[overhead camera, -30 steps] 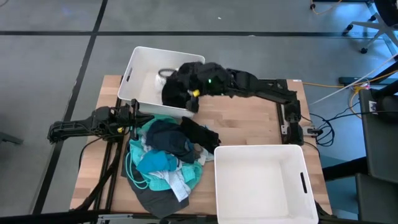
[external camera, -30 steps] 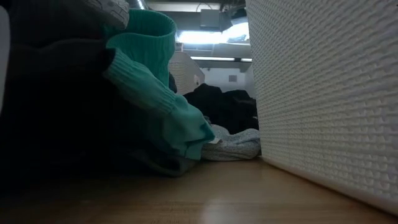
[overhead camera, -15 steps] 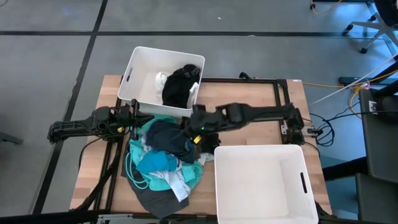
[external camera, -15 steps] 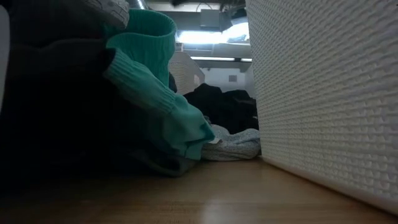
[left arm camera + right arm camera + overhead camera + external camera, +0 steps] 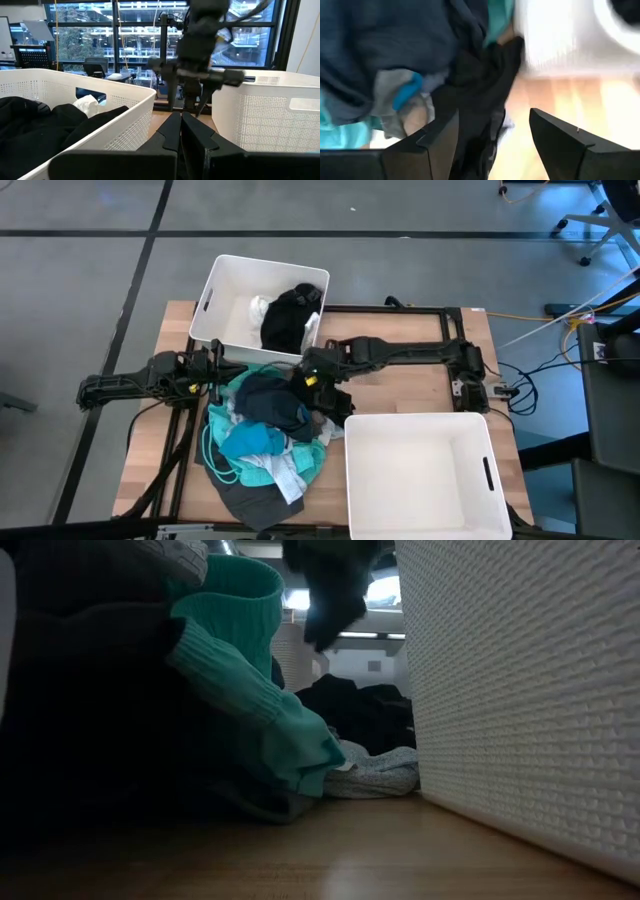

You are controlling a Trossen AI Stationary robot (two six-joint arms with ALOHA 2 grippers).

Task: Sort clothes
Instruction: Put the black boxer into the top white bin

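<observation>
Right claw (image 5: 313,380) jaws apart over black garment (image 5: 325,398) at frame centre; upper-left bin (image 5: 215,290) holds two items (most of pile (image 5: 262,435) unsorted); left claw (image 5: 214,368) together.

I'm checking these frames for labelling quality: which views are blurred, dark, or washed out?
Right wrist view: motion-smeared, the white bin blown out, the black garment soft. Low view: the pile's left side falls into deep shadow, the teal garment is clear, the ceiling lights glare. Left wrist view: bright windows behind, the right gripper somewhat blurred. High view: evenly lit and sharp.
</observation>
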